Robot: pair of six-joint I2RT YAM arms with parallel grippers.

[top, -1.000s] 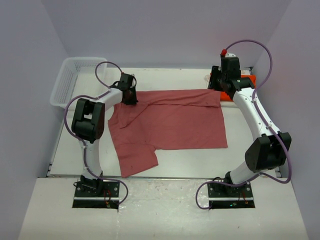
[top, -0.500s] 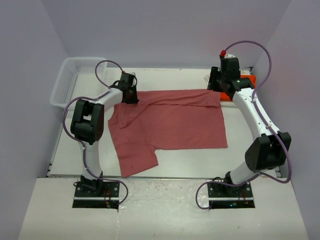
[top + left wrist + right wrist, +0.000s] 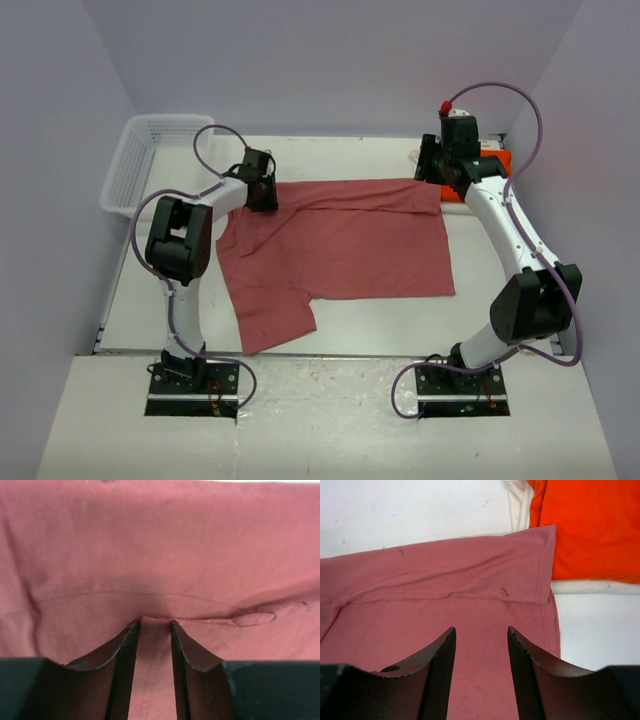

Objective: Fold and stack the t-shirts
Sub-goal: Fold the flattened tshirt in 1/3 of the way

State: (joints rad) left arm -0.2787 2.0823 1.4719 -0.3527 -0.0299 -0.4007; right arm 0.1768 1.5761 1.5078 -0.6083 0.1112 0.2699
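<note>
The rose-red t-shirt [image 3: 350, 245] lies spread on the table, its far edge folded over into a band and one sleeve hanging toward the near left. My left gripper [image 3: 262, 195] sits at the shirt's far left corner. In the left wrist view the gripper [image 3: 153, 623] is low on the shirt [image 3: 160, 555], its jaws partly open around a ridge of the cloth. My right gripper [image 3: 432, 172] hovers over the far right corner; in the right wrist view it [image 3: 481, 630] is open and empty above the shirt [image 3: 445, 580]. The orange t-shirt [image 3: 590, 530] lies on the white t-shirt [image 3: 519, 500] at the far right.
A white mesh basket [image 3: 135, 165] stands at the far left corner of the table. The orange t-shirt [image 3: 492, 160] lies by the right wall behind my right arm. Bare table [image 3: 380, 320] shows in front of the rose-red shirt.
My left gripper has hardly moved at the shirt's far edge. The right gripper and the shirt have hardly moved.
</note>
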